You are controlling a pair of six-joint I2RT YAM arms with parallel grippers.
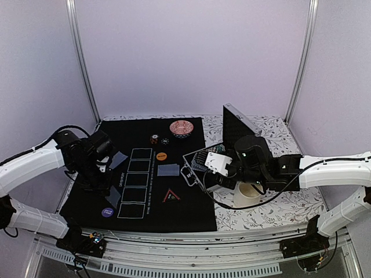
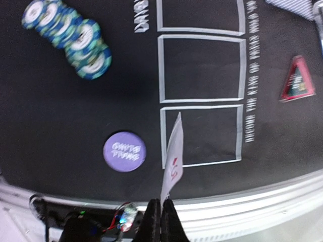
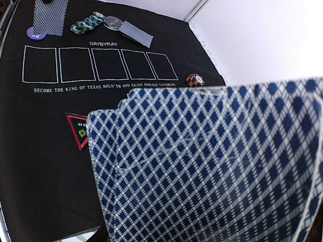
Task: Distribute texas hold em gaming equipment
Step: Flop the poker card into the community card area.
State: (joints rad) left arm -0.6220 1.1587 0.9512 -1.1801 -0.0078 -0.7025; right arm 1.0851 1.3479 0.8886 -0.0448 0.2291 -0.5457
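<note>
Over mat [image 2: 75, 116] edge, left jaws clamp card [image 2: 173, 151] edge-on, long axis outward; right jaws: holding cards.

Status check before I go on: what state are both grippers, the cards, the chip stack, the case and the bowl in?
Left gripper: shut on single card, held edge-on.
Right gripper: shut on fanned cards, backs toward its camera.
Chip stack: toppled into an overlapping row.
Centre card: flat, face down.
Case: lid open.
Bowl: upright.
</note>
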